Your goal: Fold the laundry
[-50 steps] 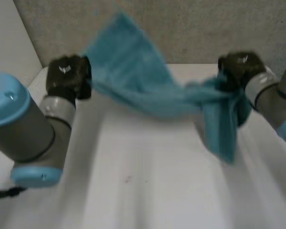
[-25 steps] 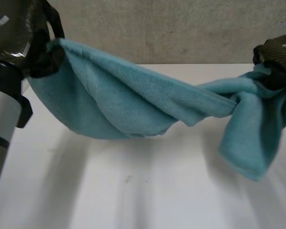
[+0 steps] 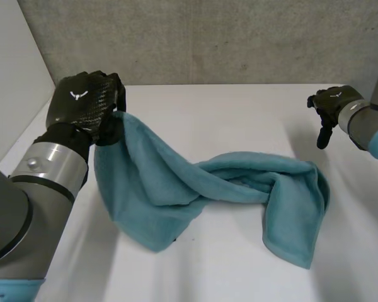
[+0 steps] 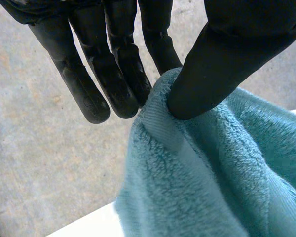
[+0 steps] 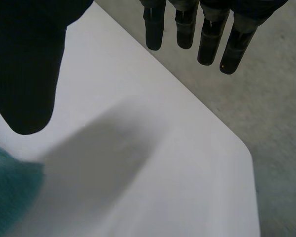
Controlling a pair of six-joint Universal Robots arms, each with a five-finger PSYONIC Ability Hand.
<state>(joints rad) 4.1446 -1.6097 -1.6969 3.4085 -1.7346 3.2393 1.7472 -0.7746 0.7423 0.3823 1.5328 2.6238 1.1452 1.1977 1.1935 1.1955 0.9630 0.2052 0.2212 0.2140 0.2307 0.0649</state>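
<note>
Towel (image 3: pixel 176 182), one, corner pinched by left hand (image 3: pixel 85 104); right hand (image 3: pixel 328 104) fingers (image 5: pixel 209 42) straight

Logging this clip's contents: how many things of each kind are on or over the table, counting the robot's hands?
teal towel: 1
black hands: 2 (left hand pinching a towel corner; right hand open, off the cloth)
white table: 1
Total: 4

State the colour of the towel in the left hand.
Plain teal towel, no pattern; clearest in the left wrist view.
</note>
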